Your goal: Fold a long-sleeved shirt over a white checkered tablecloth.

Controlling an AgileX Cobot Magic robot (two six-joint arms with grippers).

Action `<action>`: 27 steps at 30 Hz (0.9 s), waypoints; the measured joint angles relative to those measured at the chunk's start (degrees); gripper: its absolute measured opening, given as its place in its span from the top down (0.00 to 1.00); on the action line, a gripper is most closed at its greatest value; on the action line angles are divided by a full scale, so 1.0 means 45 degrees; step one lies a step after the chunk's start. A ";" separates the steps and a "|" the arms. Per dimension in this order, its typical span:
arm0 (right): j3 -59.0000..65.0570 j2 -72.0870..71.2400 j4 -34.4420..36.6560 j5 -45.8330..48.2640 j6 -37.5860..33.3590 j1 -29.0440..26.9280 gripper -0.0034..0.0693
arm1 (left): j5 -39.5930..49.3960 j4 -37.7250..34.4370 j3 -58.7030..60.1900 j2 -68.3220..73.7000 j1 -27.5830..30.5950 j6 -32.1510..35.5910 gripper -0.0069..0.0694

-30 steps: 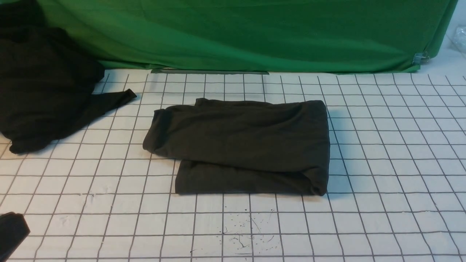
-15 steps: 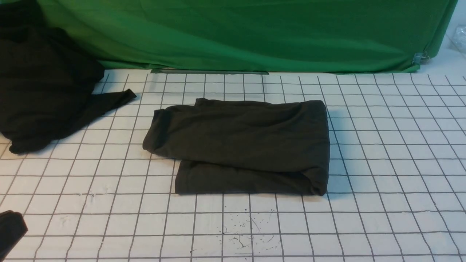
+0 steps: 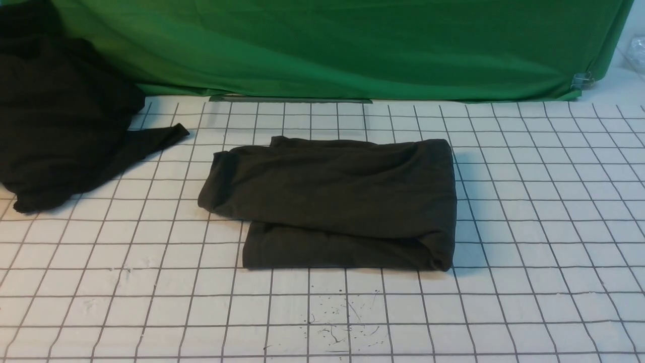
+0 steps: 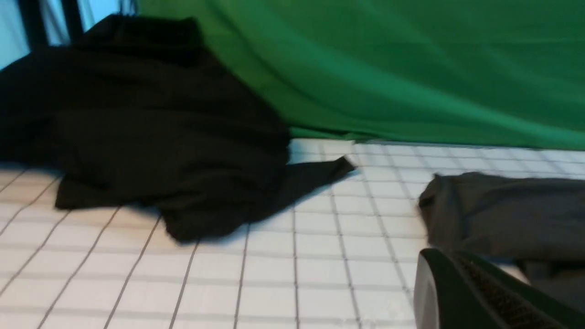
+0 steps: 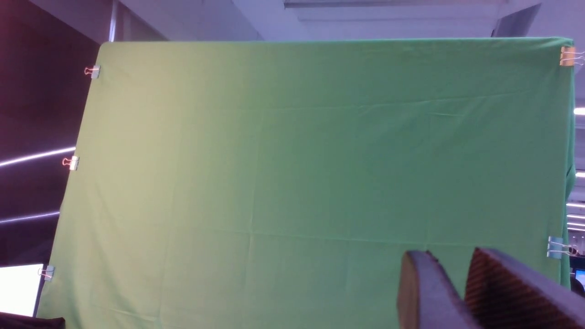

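Left pincer (image 4: 461, 292) — seen only in its own wrist view, low over the white checkered tablecloth (image 3: 529, 212), jaws pressed together, nothing between them. It sits well away from the long-sleeved shirt (image 3: 337, 196).

Right pincer (image 5: 461, 292) — raised, its camera facing the green backdrop (image 5: 320, 160). A narrow gap shows between the two fingers (image 5: 425, 292); nothing is held.

Long-sleeved shirt — a compact dark grey rectangle at the middle of the tabletop, upper layer lying slightly askew over the lower, which juts out along the near edge. The chest print is folded out of sight. Both arms are absent from the front view.

Black garment heap (image 3: 60, 126) — far left against the backdrop, one tip trailing toward the shirt, clearly apart from it.

Judgement: folding looks essentially complete; the step in hand is clearing away. To do it well — draw both arms back up and off, clear of the bundle, so no finger catches the loose left edge and reopens the layers. Squaring the offset upper layer would be the only remaining refinement.
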 joint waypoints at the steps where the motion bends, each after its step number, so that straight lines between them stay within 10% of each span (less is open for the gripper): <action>1: 0.0000 0.0000 0.0000 0.0000 0.0000 0.0000 0.75 | 0.0179 0.0080 0.0027 -0.0042 0.0015 0.0000 0.90; 27: 0.0000 0.0000 0.0000 0.0000 0.0000 0.0000 0.69 | 0.1500 0.0375 0.0091 -0.0075 0.0015 0.0009 0.90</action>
